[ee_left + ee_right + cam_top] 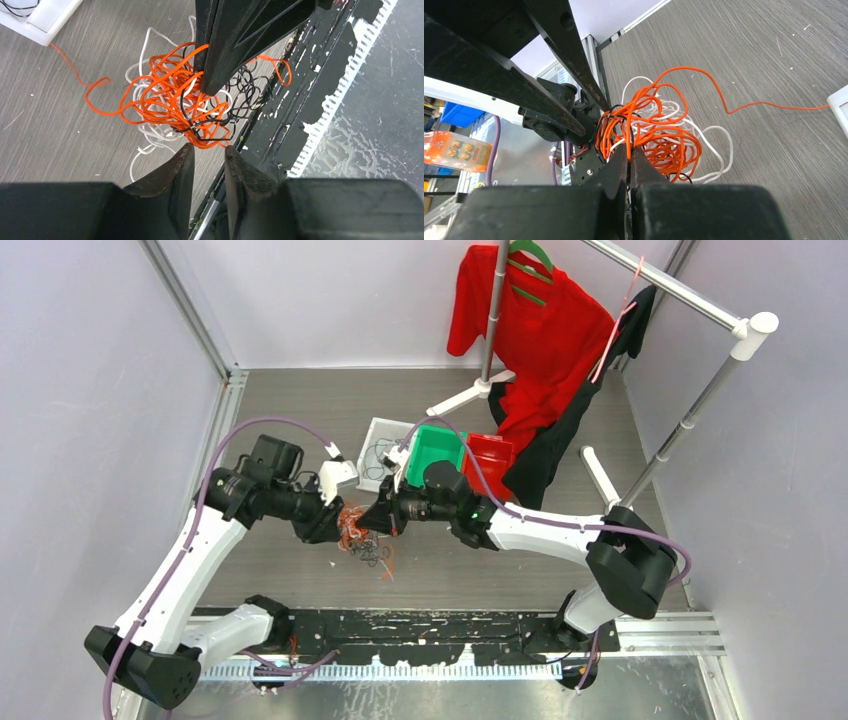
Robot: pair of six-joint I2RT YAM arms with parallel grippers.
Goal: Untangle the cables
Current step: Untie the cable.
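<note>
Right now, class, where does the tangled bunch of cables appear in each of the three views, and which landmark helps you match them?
Top external: cables lie just left of centre, nearer the white tray than the arm bases.
Left wrist: cables at centre, upper half; white tray top left.
Right wrist: cables at centre; white tray at the right edge.
Shared landmark: the white tray; in both wrist views a loose orange strand runs toward it.
</note>
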